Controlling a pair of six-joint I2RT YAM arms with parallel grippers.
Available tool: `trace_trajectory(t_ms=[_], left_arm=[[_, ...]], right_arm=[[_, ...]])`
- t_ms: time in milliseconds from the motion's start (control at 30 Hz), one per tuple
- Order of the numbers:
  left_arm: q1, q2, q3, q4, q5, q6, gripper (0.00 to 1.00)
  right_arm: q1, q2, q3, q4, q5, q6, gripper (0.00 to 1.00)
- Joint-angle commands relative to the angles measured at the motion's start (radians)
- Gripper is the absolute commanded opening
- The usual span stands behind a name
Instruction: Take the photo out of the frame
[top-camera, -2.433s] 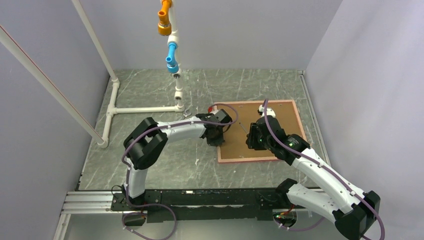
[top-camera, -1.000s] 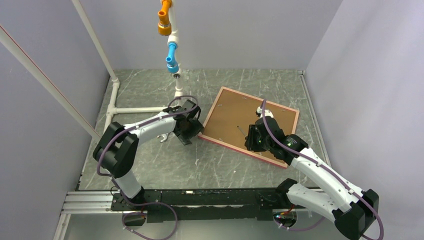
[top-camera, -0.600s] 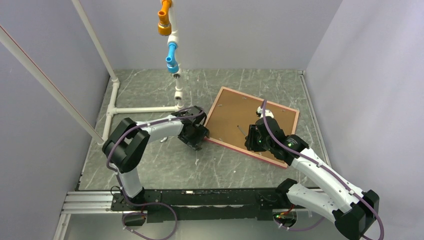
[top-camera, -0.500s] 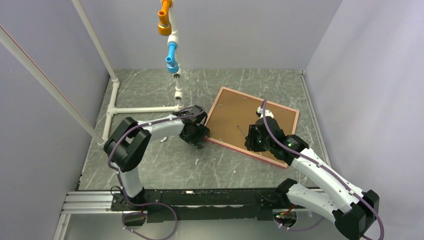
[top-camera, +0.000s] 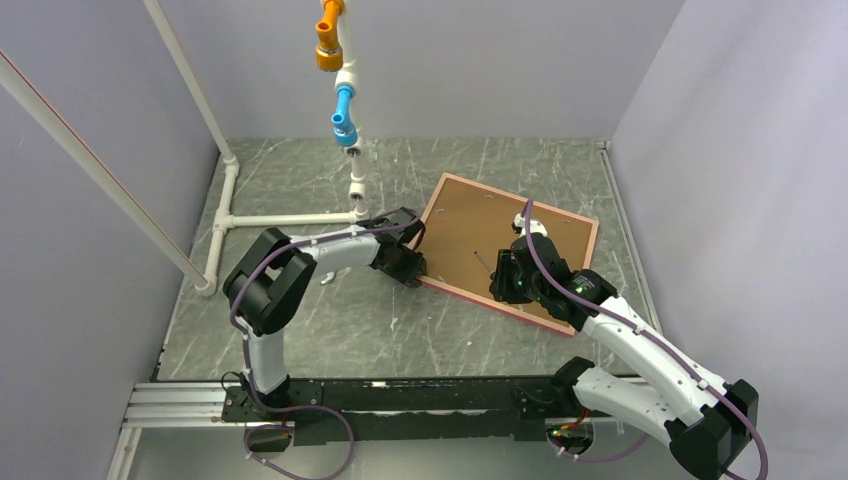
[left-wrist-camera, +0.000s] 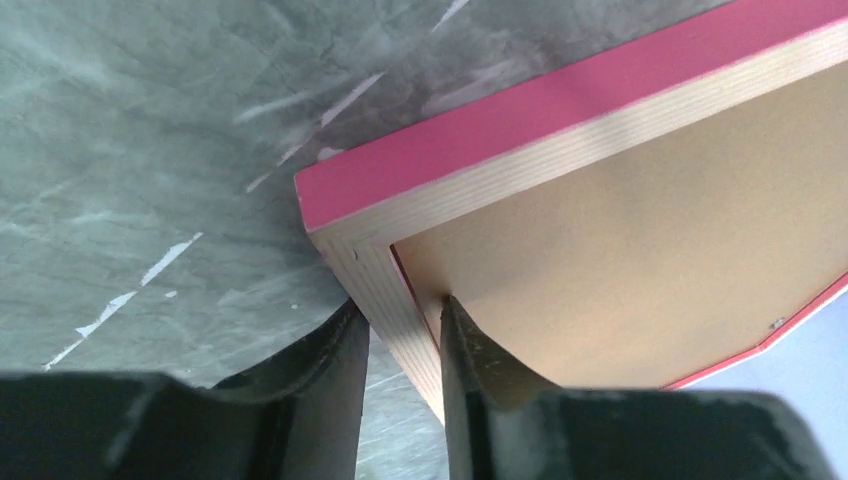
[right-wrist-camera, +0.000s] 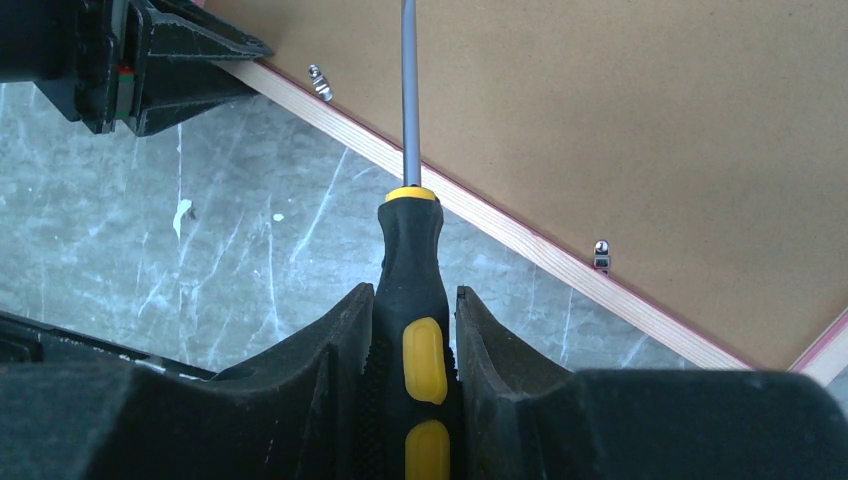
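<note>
The frame (top-camera: 470, 292) lies face down and askew on the table, its brown back board (top-camera: 480, 225) up. The photo is hidden beneath the board. My left gripper (top-camera: 413, 268) is at the frame's left corner. In the left wrist view its fingers straddle the pink-edged border (left-wrist-camera: 560, 110), one outside and one on the board, not yet pinching it (left-wrist-camera: 400, 305). My right gripper (right-wrist-camera: 415, 300) is shut on a black-and-yellow screwdriver (right-wrist-camera: 412, 260). The screwdriver's shaft reaches over the board (right-wrist-camera: 620, 120).
Two small metal clips (right-wrist-camera: 320, 83) (right-wrist-camera: 600, 255) sit along the frame's near border. A white pipe structure (top-camera: 285, 218) stands at the back left, with orange and blue fittings (top-camera: 343, 105) hanging above. Walls close in on three sides.
The frame has swung from square to askew. My left gripper moved right to the frame's left corner and is closing on its border. The right arm and screwdriver have stayed put.
</note>
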Motion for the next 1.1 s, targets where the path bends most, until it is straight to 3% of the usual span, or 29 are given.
trace_trajectory(t_ms=[0,167,300,467,600,1067], left_arm=[[-0.011,0.092,0.040,-0.170,-0.108,-0.057,0.32],[-0.015,0.126,0.069,-0.221,-0.151,-0.006,0.33],[-0.011,0.160,0.101,-0.183,-0.218,0.153,0.29],[0.033,0.179,0.100,-0.032,-0.212,0.464,0.09],[0.055,0.189,0.125,0.051,-0.168,0.670,0.00],[0.136,0.235,0.206,0.163,0.005,1.152,0.00]], right_arm=[[-0.001,-0.012,0.001,0.054,-0.009,-0.010,0.00],[-0.002,-0.009,0.001,0.054,-0.008,-0.012,0.00],[0.002,0.020,-0.004,0.068,-0.034,-0.022,0.00],[0.034,0.060,-0.016,0.089,-0.051,-0.016,0.00],[0.060,0.091,-0.032,0.133,-0.101,-0.029,0.00],[0.097,0.217,0.001,0.184,-0.046,-0.046,0.00]])
